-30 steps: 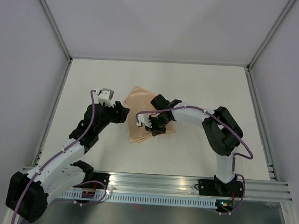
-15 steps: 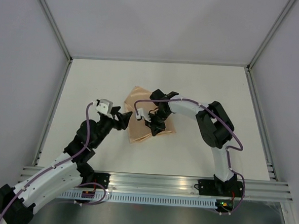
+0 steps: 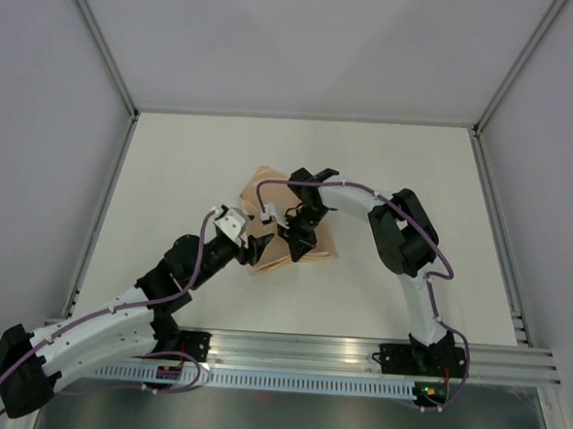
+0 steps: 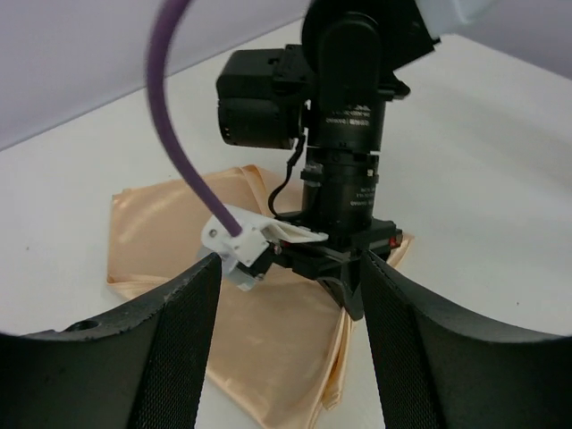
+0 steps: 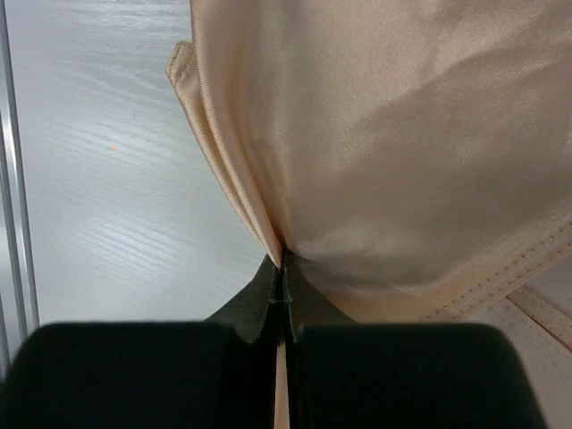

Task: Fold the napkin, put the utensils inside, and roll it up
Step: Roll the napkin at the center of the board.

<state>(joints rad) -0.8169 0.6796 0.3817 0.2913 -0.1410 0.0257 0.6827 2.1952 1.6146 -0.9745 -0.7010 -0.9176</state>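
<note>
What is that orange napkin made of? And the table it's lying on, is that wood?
The napkin looks like thin woven fabric with a satin-like sheen: it falls in soft folds, catches the light and has a stitched hem. The exact fibre cannot be told. The table looks like a white, matte board with faint grain-like streaks, perhaps laminate or painted wood.

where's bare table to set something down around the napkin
Bare table: the far strip between napkin and back wall, and right of the right arm. Crowded at centre: left tool and right tool sit at the napkin.
</note>
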